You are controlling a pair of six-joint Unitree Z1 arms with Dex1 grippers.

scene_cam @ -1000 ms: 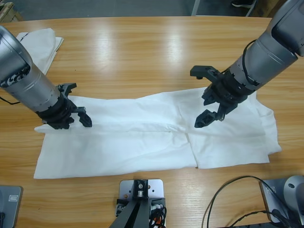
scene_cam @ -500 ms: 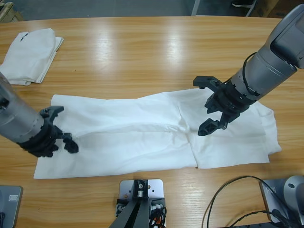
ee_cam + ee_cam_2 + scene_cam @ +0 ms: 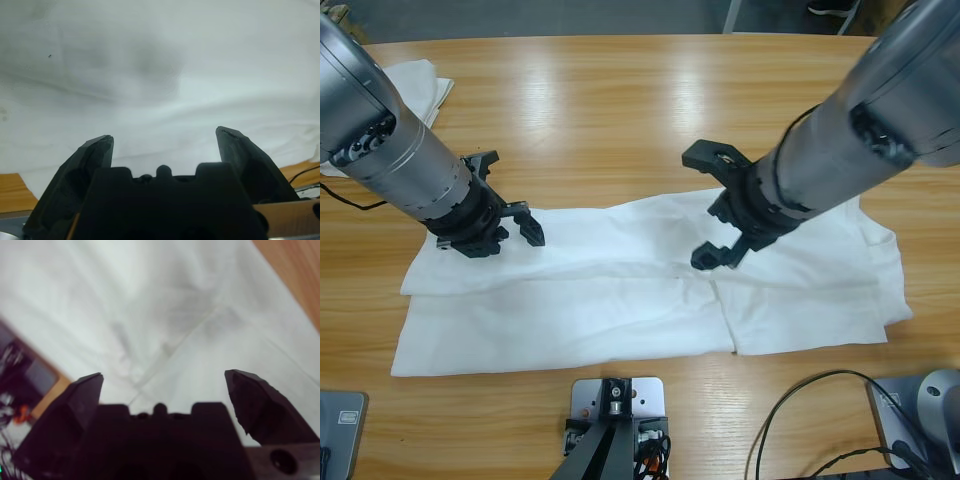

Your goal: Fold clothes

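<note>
Left claw — jaws apart, nothing between them. It hangs over the upper left part of the shirt, near the cloth's top edge. In the left wrist view the left claw looks straight onto white cloth that fills nearly the whole view.

Right claw — jaws wide apart, nothing between them. It sits above the middle of the shirt, near the crease where two folded layers meet. The right wrist view shows the same seam running between the jaws of the right claw.

Shirt lies flat across the near half of the table, folded into a long band, wrinkled at the right end. A second white shirt, folded, sits at the far left corner, partly behind the left arm.
</note>
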